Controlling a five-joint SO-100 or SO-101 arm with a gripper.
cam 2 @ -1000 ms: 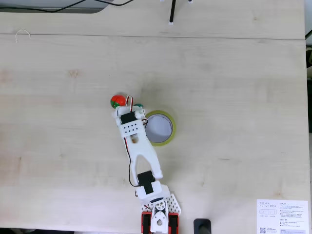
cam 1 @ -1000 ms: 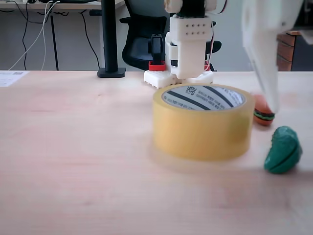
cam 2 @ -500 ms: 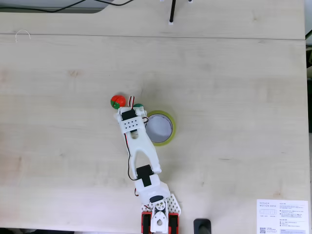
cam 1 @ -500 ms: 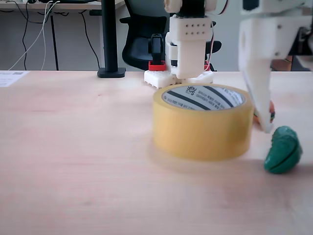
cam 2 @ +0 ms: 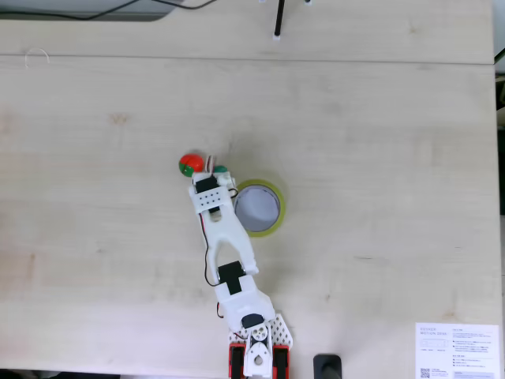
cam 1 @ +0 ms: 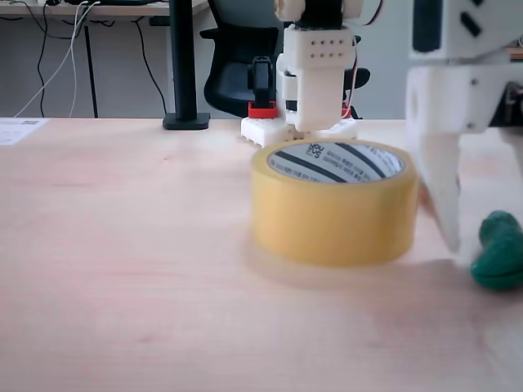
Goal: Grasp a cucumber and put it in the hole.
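The dark green cucumber [cam 1: 498, 260] lies on the table at the right edge of a fixed view, right of the yellowish tape roll [cam 1: 331, 216]. The hole [cam 1: 339, 162] faces up, its white core striped black. One white finger [cam 1: 445, 200] of my gripper comes down between the roll and the cucumber, its tip close to the cucumber's left end. From above, the gripper [cam 2: 214, 168] sits over the cucumber [cam 2: 221, 169], just up and left of the roll [cam 2: 276, 222]. The other finger is hidden, so the jaws' gap is unclear.
A small red and green toy lies left of the gripper. The arm's base [cam 2: 254, 354] stands at the table's lower edge, with a printed sheet [cam 2: 458, 347] at the lower right. A black pole foot [cam 1: 185, 121] stands on the table, and an office chair stands behind the table.
The gripper has come down and closer to the low camera. The cucumber has shifted right and turned. The tape roll has slid slightly left.
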